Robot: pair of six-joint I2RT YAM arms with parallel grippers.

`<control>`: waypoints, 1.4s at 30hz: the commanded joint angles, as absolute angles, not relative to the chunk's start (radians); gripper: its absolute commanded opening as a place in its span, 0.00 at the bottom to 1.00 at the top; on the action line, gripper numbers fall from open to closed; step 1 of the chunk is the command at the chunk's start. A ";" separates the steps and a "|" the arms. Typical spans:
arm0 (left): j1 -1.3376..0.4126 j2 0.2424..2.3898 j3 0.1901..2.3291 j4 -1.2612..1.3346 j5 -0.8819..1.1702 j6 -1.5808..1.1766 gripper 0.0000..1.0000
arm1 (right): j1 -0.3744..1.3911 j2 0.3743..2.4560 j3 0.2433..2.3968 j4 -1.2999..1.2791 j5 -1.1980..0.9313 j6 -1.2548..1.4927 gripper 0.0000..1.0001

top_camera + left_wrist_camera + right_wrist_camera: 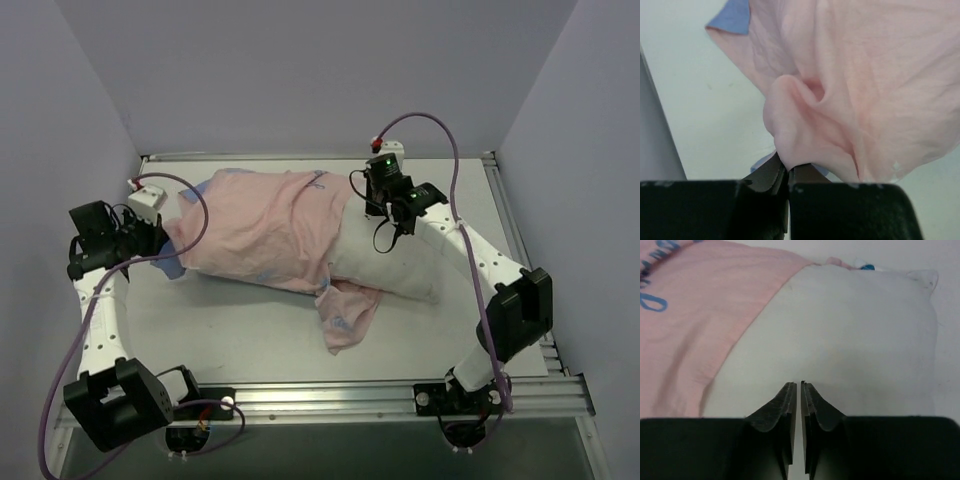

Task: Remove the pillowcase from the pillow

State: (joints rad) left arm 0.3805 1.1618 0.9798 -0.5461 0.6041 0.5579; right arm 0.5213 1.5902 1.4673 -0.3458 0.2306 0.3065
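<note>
The pillowcase [265,225], pale pink side out, covers the left part of the white pillow [395,268], and a loose flap trails toward the front. My left gripper [162,248] is at its left end, shut on a bunched fold of the pink pillowcase [865,75], with the jaws [788,170] pressed together on the cloth. My right gripper [392,215] hovers over the bare pillow [850,330], just beside the pillowcase edge [700,315]. Its fingertips [799,385] stand almost together with nothing between them.
The pillow lies on a white table [250,330] enclosed by grey walls on the left, back and right. A metal rail [400,400] runs along the near edge by the arm bases. A blue corner of the cloth [732,17] shows at the left.
</note>
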 commanded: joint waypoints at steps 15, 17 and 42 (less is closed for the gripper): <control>0.469 1.241 1.964 -0.562 0.496 0.072 0.02 | 0.150 2.025 1.180 -0.195 0.302 0.344 0.00; 0.489 1.262 2.011 -0.529 0.470 0.049 0.02 | 0.120 2.032 1.198 -0.222 0.388 0.331 0.00; 0.592 1.246 1.847 -0.247 0.677 -0.196 0.02 | 0.363 1.472 1.298 -0.137 0.086 0.011 0.57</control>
State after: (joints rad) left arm 0.6033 1.2713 1.8290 -0.3878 0.6323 -0.1734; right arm 0.3237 1.6241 1.2575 -0.1394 0.1467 0.1036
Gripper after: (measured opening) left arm 0.034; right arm 0.547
